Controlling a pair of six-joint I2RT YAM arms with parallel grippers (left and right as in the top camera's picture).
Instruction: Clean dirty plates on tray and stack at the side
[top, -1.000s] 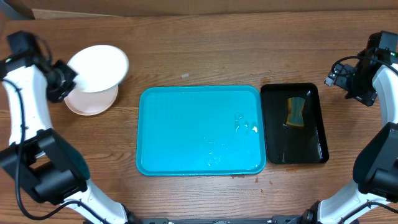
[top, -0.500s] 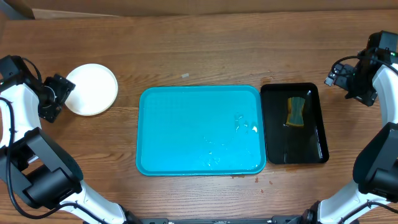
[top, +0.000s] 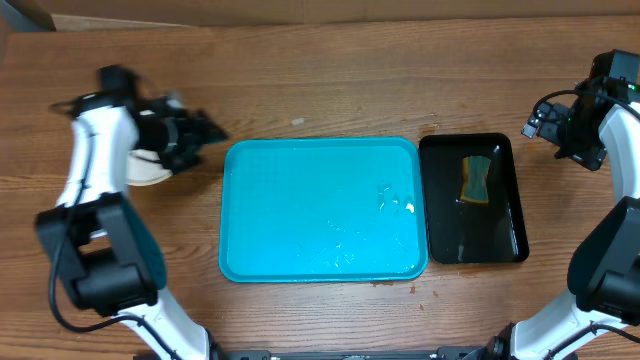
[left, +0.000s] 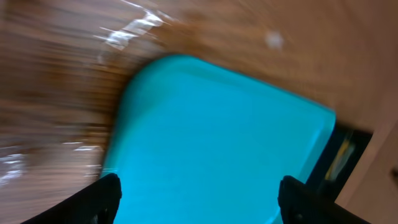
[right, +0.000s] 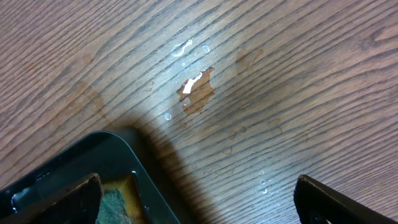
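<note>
Left gripper (top: 203, 133), jaws wide apart and empty, hangs beside the turquoise rectangular plastic tray's (top: 300, 205) far-left corner. A round white plate (top: 147, 174) lies under its arm. Right gripper (right: 198, 196) gapes empty too.

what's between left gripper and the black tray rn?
Overhead view: only the turquoise tray, wet with no plates on it, fills the stretch from left gripper to black tray.

tray (top: 290, 210): smooth plastic, wet sheen | table (top: 330, 80): grained wood | black tray (top: 445, 215): glossy plastic
</note>
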